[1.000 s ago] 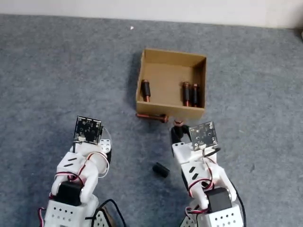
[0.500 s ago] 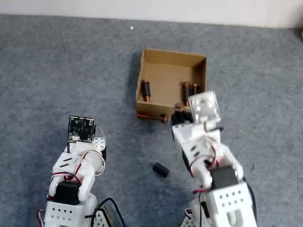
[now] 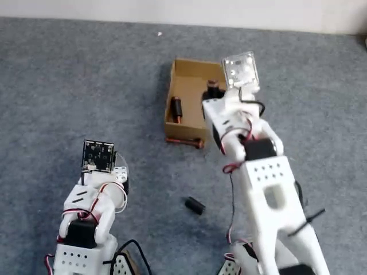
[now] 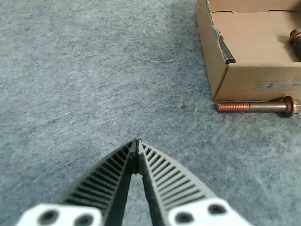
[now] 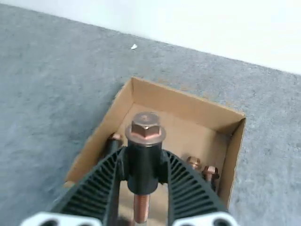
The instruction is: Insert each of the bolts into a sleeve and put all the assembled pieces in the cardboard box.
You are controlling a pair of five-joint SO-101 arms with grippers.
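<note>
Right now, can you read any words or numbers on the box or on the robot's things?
No text can be read.
The blue marks on the cardboard box outer wall: too small and blurred to read.
The sleeve with its bolt in the right gripper: no writing shows.

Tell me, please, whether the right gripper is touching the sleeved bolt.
Touching. The right wrist view shows the fingers of the right gripper pressed against both sides of the sleeved bolt.
</note>
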